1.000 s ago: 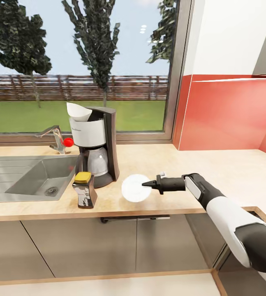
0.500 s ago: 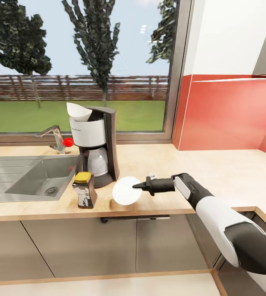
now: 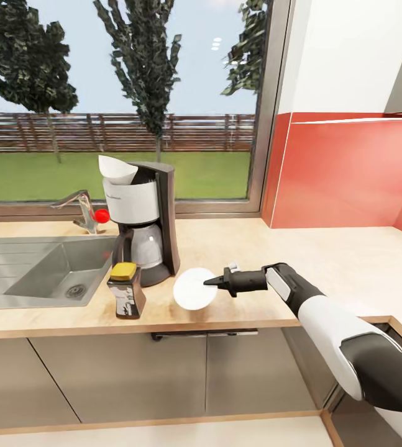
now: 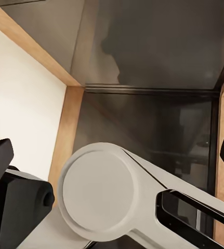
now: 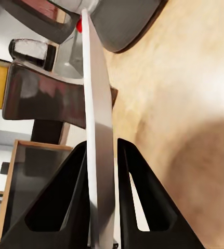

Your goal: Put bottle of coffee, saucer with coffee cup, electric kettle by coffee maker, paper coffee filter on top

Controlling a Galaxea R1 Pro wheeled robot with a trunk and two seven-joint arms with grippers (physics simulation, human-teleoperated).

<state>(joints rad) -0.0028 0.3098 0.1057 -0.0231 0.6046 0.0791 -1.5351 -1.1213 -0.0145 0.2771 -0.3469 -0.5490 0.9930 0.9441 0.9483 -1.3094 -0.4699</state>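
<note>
The coffee maker (image 3: 142,218) stands on the kitchen countertop (image 3: 325,254) beside the sink, with the paper coffee filter (image 3: 114,169) on its top. The bottle of coffee (image 3: 126,290) stands just in front of it. My right gripper (image 3: 208,282) is shut on the rim of the white saucer (image 3: 192,289), holding it tilted low over the counter to the right of the coffee maker. In the right wrist view the saucer (image 5: 99,129) runs edge-on between the fingers (image 5: 73,205), with the bottle (image 5: 39,96) beyond. My left gripper (image 4: 113,155) hangs open. The coffee cup, electric kettle and kitchen shelf are out of view.
A grey steel sink (image 3: 14,273) with a tap (image 3: 86,208) is inset to the left of the coffee maker. A red backsplash (image 3: 350,174) rises behind the counter's right part. Dark cabinet fronts (image 3: 163,372) run below the counter's front edge.
My right gripper carried the saucer left, closer to the coffee maker and the bottle, and has held almost still for the last half second. The head view shifted slightly.
</note>
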